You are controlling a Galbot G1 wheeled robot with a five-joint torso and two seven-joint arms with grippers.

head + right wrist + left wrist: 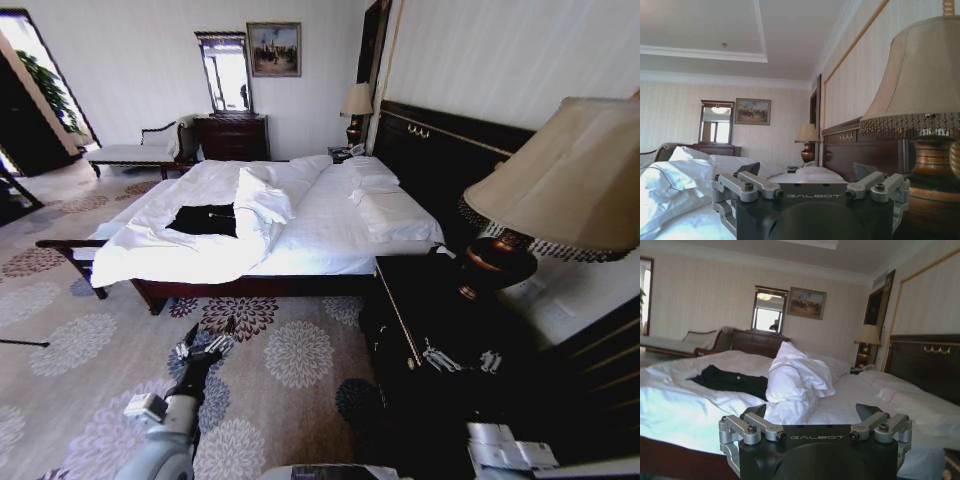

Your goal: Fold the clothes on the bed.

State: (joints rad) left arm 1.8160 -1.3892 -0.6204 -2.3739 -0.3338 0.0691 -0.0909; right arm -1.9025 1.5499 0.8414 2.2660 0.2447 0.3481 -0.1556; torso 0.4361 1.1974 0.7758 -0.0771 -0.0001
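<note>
— Flowery carpet (300, 355) covers the floor down by the robot. What is closest?

— Both arms hang low, near the robot's body. The left claw (205, 345) floats over the carpet, short of the bed. Its two fingers stand wide apart and hold nothing. You can see that in the left wrist view too (812, 412).

— And the other one?

— The right claw (462, 358) is in front of the dark nightstand (440, 330). Its fingers are spread wide too, with nothing between them (807, 170). A big lamp (560, 190) with a tan shade stands on that nightstand, just beside it.

— Where is the shirt?

— Past the carpet is the bed (330, 240), big and white, with a dark frame. The black T-shirt (203, 220) lies crumpled on the white sheet, on the left side of the bed. A bunched-up white duvet (262, 200) sits right next to it. Neither claw touches the shirt.

— What is far away?

— White pillows (370, 180) by the tall headboard (440, 150). Then a dresser with a mirror (226, 75) at the back wall.
</note>
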